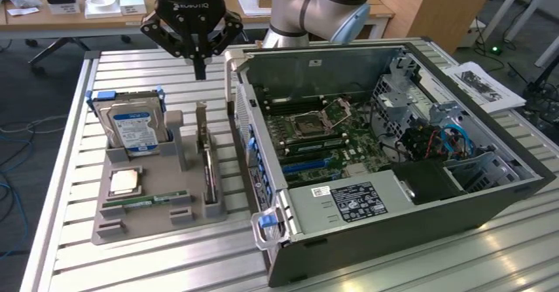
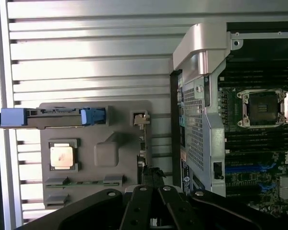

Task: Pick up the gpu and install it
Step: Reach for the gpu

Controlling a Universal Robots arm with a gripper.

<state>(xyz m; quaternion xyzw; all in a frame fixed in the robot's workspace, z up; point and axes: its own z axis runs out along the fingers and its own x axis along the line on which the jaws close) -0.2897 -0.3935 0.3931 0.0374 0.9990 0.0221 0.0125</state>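
The gpu [image 1: 207,161] stands on edge in a slot along the side of the grey holder tray [image 1: 131,223] nearest the computer case. It is a thin dark card with a metal end bracket. In the wrist view the gpu [image 2: 143,143] appears edge-on from above. My gripper [image 1: 200,69] hangs above the far end of the tray, fingers shut together, holding nothing and well clear of the card. The wrist view shows the gripper [image 2: 152,178] over the card's line.
An open computer case [image 1: 376,167] lies in the exterior view's right, with its motherboard [image 1: 319,138] exposed. The tray also holds a hard drive [image 1: 131,125] in a blue carrier, a CPU [image 1: 124,182] and a RAM stick [image 1: 144,201]. Papers [image 1: 485,86] lie beyond the case.
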